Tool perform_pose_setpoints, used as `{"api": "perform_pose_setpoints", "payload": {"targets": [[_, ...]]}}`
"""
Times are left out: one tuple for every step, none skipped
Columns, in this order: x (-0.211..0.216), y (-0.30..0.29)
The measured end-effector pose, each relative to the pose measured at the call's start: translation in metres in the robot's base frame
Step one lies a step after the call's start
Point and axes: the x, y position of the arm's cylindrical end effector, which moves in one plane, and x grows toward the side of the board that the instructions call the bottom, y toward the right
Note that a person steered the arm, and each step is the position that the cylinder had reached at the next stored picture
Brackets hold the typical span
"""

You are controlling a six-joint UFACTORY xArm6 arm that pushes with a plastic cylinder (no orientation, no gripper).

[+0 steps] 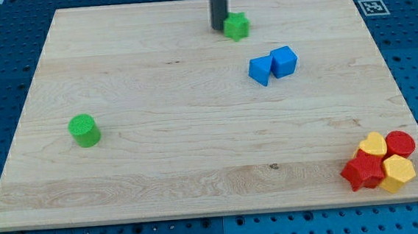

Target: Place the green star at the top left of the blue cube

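The green star [237, 26] lies near the view's top, a little right of centre. My tip [220, 28] stands right against its left side. The blue cube [284, 61] lies below and to the right of the star, touching a second blue block [261, 70] on its left. The star is up and left of the cube, with a gap of bare wood between them.
A green cylinder [84, 131] stands at the view's left. At the bottom right corner a tight cluster holds a red star [362, 170], a red cylinder [400, 144] and two yellow blocks [373, 145] [397, 172]. The wooden board [155, 84] lies on a blue perforated table.
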Motion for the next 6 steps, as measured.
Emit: {"api": "perform_pose_setpoints", "payload": {"targets": [[0.042, 0.048], [0.037, 0.033], [0.009, 0.008], [-0.025, 0.016], [-0.032, 0.066], [-0.003, 0.093]]}}
